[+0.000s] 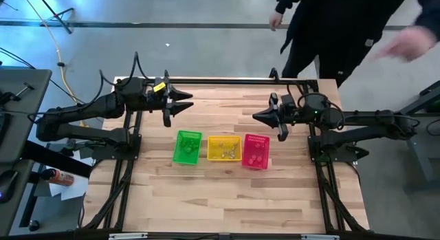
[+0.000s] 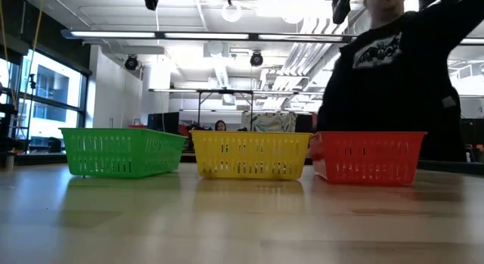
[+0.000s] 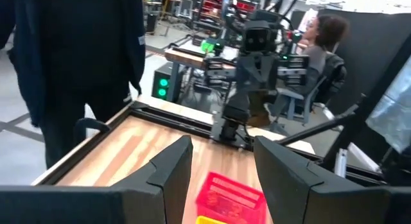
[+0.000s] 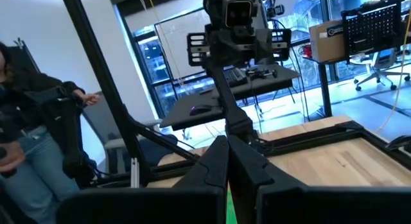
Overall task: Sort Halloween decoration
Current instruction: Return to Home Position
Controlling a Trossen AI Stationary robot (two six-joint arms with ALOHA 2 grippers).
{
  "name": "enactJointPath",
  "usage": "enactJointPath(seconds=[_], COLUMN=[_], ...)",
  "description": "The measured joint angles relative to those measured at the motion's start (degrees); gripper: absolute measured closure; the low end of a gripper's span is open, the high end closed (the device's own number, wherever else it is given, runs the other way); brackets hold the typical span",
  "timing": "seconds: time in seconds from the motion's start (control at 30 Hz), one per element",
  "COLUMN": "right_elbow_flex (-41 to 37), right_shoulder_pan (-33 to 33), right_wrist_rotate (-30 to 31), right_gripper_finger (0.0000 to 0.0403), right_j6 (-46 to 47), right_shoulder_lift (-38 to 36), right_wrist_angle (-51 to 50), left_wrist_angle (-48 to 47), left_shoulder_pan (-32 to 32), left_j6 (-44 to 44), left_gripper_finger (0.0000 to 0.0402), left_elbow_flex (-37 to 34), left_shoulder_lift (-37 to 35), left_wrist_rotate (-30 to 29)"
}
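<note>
While poised above the table [image 1: 227, 199], the left tool [image 1: 188, 102] is spread apart, the right tool [image 1: 258, 117] together.

Worktop [image 1: 227, 192]: pale wood planks, smooth, satin sheen. Green basket [image 1: 187, 147], yellow basket [image 1: 224, 148], pink basket [image 1: 256, 151]: slotted plastic, lightly glossy. Trinkets [image 1: 231, 153] in the yellow basket: material too small to tell. Frame [image 1: 220, 80] around the worktop: black matt metal.

The high view looks down at a slant on the table [image 1: 227, 199]. The low view, at 6 o'clock, faces 12; both share the baskets [image 2: 249, 154].
</note>
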Motion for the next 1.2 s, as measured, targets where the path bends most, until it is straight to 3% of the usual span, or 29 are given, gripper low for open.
enactJointPath(seconds=[0.3, 0.57, 0.77, 0.93, 1.2], right_elbow_flex=[0.02, 0.03, 0.04, 0.04, 0.04], right_shoulder_pan=[-0.04, -0.04, -0.04, -0.35, -2.11], right_wrist_rotate=[-0.04, -0.12, -0.15, -0.16, -0.15], right_gripper_finger=[0.0403, 0.0403, 0.0403, 0.0403, 0.0403], right_j6=[-0.25, -0.25, -0.25, -0.25, 1.10], right_shoulder_lift=[0.02, 0.02, -0.03, -0.04, -0.04], right_wrist_angle=[-3.01, -3.10, -3.08, -3.08, -3.08], left_wrist_angle=[0.75, 15.15, 16.95, 21.97, 35.69], left_shoulder_pan=[-4.12, -5.11, -4.93, -4.96, -5.45], left_j6=[0.11, -4.93, -5.25, -5.39, -9.63], left_gripper_finger=[0.0245, 0.0245, 0.0248, 0.0288, 0.0393], left_elbow_flex=[-0.51, -12.95, -18.49, -25.19, -35.85], left_shoulder_lift=[-0.02, -3.15, -8.29, -12.21, -13.81], left_wrist_rotate=[-0.66, -2.32, -3.93, -5.74, -6.69])
